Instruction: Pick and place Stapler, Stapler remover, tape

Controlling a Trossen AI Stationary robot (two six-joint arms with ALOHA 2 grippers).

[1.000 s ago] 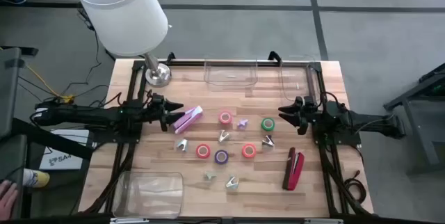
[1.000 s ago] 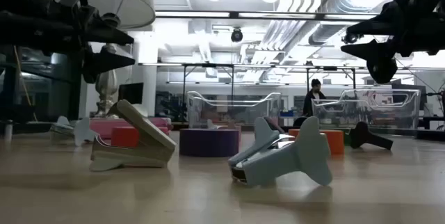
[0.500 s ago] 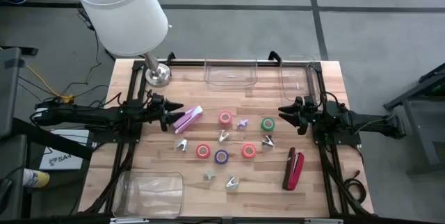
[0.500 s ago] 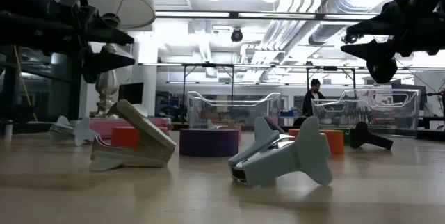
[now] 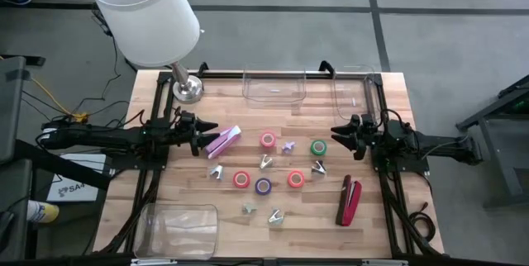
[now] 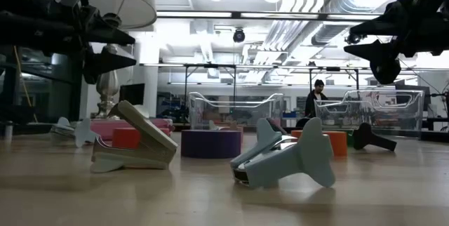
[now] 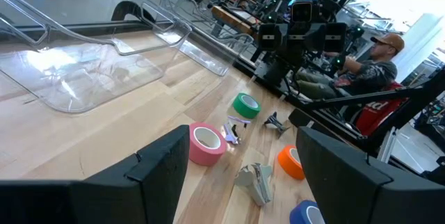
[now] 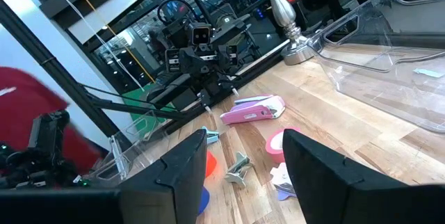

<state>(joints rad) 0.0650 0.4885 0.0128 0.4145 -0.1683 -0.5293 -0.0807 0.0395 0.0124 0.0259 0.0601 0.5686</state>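
Above the wooden table (image 5: 190, 208), both your arms hang level, facing each other, nothing gripped.

Your left gripper (image 5: 206, 134) reaches in from the left edge, fingers parted and empty, just beside the pink stapler (image 5: 224, 141). Your right gripper (image 5: 338, 132) mirrors it from the right, fingers parted and empty, near the green tape roll (image 5: 318, 147). Between them lie the pink tape roll (image 5: 268, 140), purple tape roll (image 5: 263, 186) and silvery claw-shaped staple removers (image 5: 275, 216). A dark red stapler (image 5: 349, 201) sits toward the right front.

Grey floor (image 5: 273, 35); white lamp (image 5: 145, 14) (table corner).
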